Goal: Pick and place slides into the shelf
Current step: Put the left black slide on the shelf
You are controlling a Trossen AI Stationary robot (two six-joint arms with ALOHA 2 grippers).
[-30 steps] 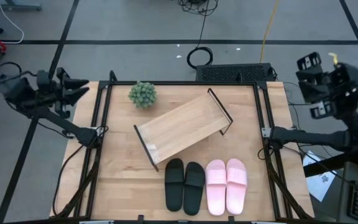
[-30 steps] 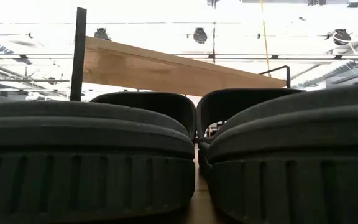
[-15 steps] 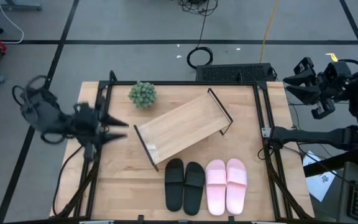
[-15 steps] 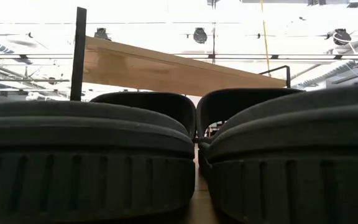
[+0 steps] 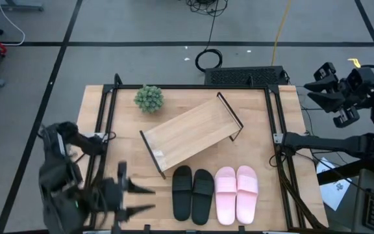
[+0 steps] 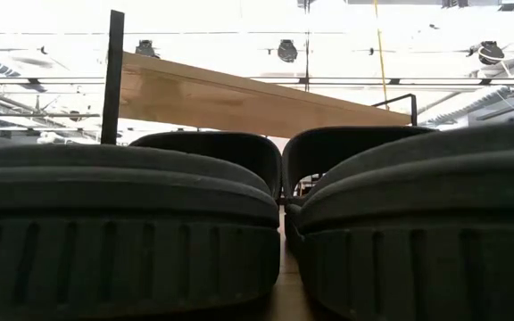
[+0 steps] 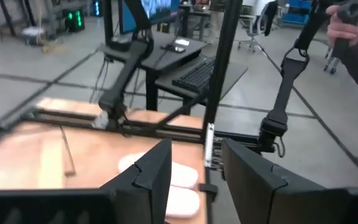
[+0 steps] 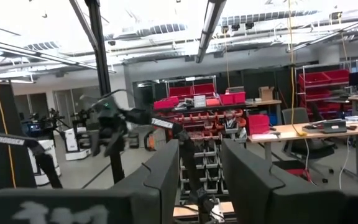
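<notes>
Two black slides (image 5: 192,194) and two pink slides (image 5: 237,194) lie side by side, soles down, on the table near its front edge. The black pair fills the low view (image 6: 132,223). The shelf (image 5: 190,133), a light-wood board with black wire end frames, stands slanted across the table's middle. My left gripper (image 5: 153,199) hovers open at the near left, pointing toward the black slides. Its wrist view (image 7: 196,155) shows the pink slides (image 7: 173,177) beyond. My right gripper (image 5: 317,88) waits open, raised past the table's far right corner (image 8: 201,155).
A small green plant (image 5: 149,97) stands at the far left of the table, close to the shelf's left end. Black rails (image 5: 102,130) run along the table's left and right sides. A keyboard (image 5: 245,75) lies beyond the right edge.
My left gripper has swung in a wide arc from beside the table's far left corner to its near left edge, turning until it points at the black slides; it stays open. My right gripper has tipped downward where it is. Slides and shelf have kept still.
</notes>
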